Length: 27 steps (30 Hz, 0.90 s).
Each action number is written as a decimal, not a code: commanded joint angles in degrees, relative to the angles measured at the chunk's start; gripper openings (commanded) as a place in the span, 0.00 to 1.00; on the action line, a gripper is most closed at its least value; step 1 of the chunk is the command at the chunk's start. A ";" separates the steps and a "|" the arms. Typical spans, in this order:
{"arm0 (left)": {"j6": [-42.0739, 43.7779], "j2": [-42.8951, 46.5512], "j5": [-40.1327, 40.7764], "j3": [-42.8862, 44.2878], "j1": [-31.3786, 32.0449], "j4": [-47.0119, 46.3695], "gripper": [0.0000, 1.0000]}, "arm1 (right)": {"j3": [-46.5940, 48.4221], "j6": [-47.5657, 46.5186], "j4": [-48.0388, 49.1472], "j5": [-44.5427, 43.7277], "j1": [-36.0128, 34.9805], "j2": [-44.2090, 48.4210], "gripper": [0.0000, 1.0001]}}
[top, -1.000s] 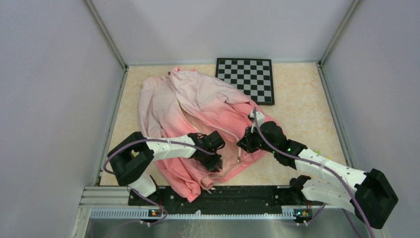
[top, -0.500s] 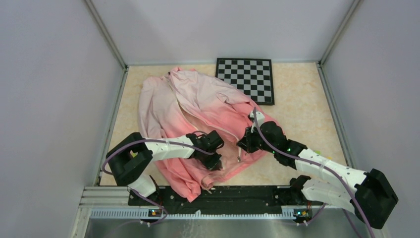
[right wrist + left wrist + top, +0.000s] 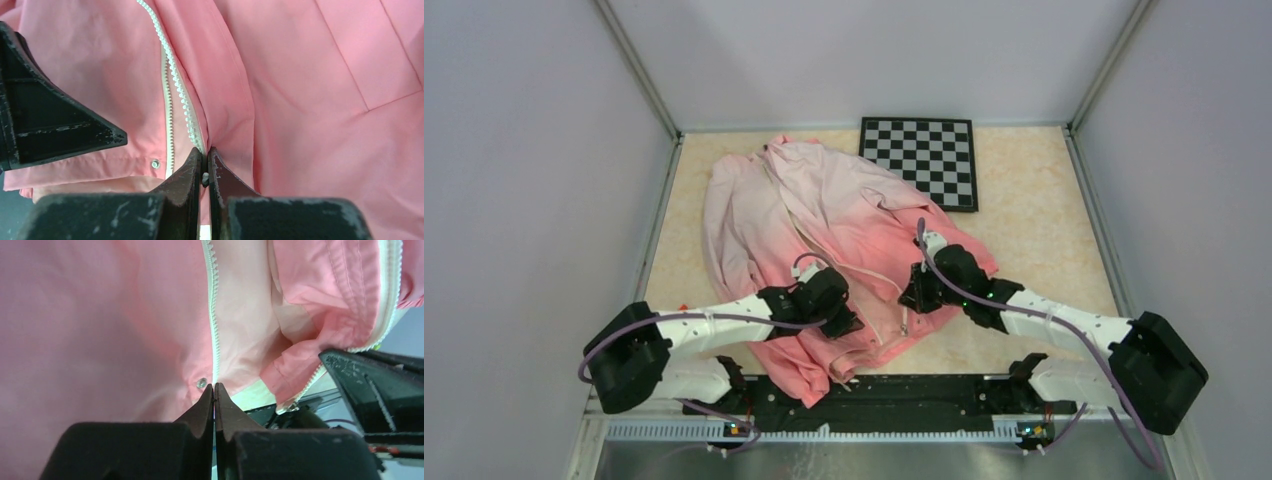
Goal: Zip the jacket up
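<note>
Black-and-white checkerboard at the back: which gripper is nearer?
Right. The right gripper is on the pink fabric jacket, in front of the black-and-white checkerboard; the left gripper lies farther off, to the near-left.

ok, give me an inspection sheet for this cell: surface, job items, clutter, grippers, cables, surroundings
Surface: beige table top, bare to the right of the garment.
Job's things: jacket lies crumpled, pale pink at the far end and coral at the near end; white zipper is unzipped, its two tooth rows apart.
Clutter: checkerboard at the far edge, beside the jacket.
Grippers: left gripper shut, tips at the zipper tape by a snap, a pinch on fabric not clear; right gripper shut on the lower end of the other tooth row.
Cables: purple cables run along both arms, looping free of the garment.
Surroundings: grey walls on three sides; metal rail at the near edge.
</note>
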<state>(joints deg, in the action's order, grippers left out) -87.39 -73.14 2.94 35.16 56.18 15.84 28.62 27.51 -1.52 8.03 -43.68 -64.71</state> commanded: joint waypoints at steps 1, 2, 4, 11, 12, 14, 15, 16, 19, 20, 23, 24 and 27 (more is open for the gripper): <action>7.52 2.35 0.79 -1.42 -0.20 -7.45 0.02 | 4.13 0.87 2.23 0.79 0.61 -1.80 0.00; 9.69 1.59 0.68 0.44 -0.22 -5.37 0.11 | 4.22 0.86 2.29 1.14 0.61 -2.02 0.00; 13.06 -1.21 1.15 5.70 -0.22 2.63 0.36 | 4.33 0.83 2.20 1.54 0.61 -2.36 0.00; 3.75 -11.03 -4.19 16.34 -0.42 16.42 0.71 | 5.48 1.01 -1.09 -2.44 0.63 -1.52 0.00; 1.28 -12.15 -5.84 16.56 -0.53 17.05 0.75 | 5.66 0.77 -1.44 -2.79 0.69 -1.26 0.00; -2.66 -14.27 -8.67 16.83 -1.03 18.80 0.73 | 5.63 0.68 -1.93 -3.32 0.70 -0.55 0.00; -4.61 -15.22 -9.25 16.84 -1.15 19.91 0.72 | 5.51 0.69 -2.10 -3.49 0.70 -0.13 0.00; -6.01 -15.99 -9.34 17.01 -1.16 20.94 0.72 | 5.30 0.70 -2.12 -3.54 0.70 0.27 0.00; -7.99 -17.33 -8.60 16.15 -1.16 19.12 0.71 | 4.38 0.79 -2.00 -3.78 0.70 1.52 0.00; -8.72 -17.75 -8.61 15.73 -1.21 18.17 0.70 | 4.20 0.85 -2.01 -3.92 0.70 1.88 0.00; -9.63 -19.76 -8.15 15.75 -1.19 17.46 0.68 | 3.77 0.69 -2.22 -4.31 0.70 2.51 0.00; -9.79 -20.39 -8.24 16.05 -1.17 17.96 0.68 | 3.68 0.62 -2.32 -4.40 0.70 2.56 0.00; -11.06 -22.98 -7.72 18.95 -1.16 24.57 0.60 | 3.65 0.44 -2.39 -4.18 0.70 2.88 0.00</action>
<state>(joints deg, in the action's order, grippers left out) -95.29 -93.32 -5.48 51.11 55.16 33.74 31.31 28.27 -4.36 4.84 -43.68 -63.61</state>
